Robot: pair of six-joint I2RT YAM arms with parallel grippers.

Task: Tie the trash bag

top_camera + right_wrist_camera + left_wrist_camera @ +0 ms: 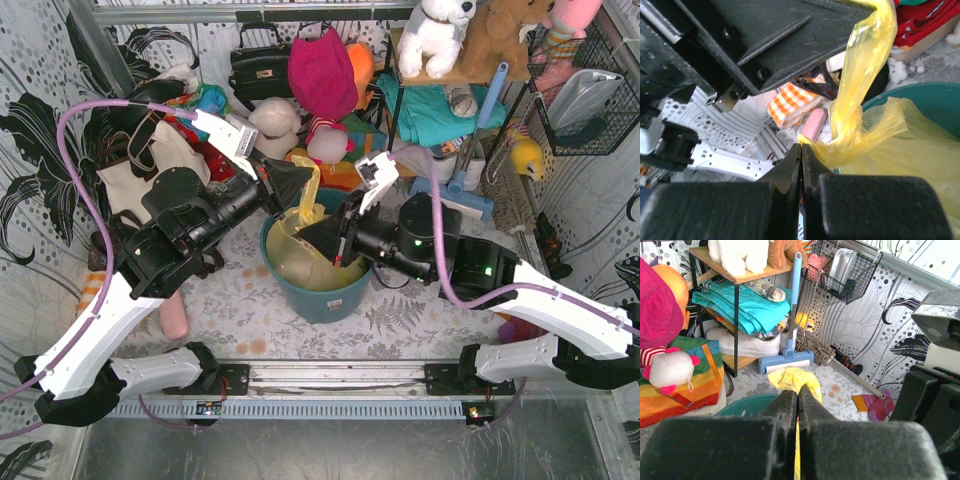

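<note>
The trash bag (300,262) is thin yellow plastic and lines the teal bin (335,300) at the table's middle. One twisted strip of its rim (860,75) is stretched upward to my left gripper (310,178), which is shut on that strip above the bin's far rim. In the left wrist view, bunched yellow plastic (792,377) sticks out past the left gripper (798,390). My right gripper (305,238) sits lower, over the bin mouth, shut on another fold of the bag (875,140) at its tips (801,148). The strip crosses just beside that pinch. The bag's contents are mostly hidden.
A cream tote (150,165) stands at the left. Stuffed toys and a black handbag (260,65) crowd the back. A shelf rack (440,90) with teal cloth, a blue broom (470,190) and a wire basket (590,100) fill the right. A pink object (175,318) lies near the left arm.
</note>
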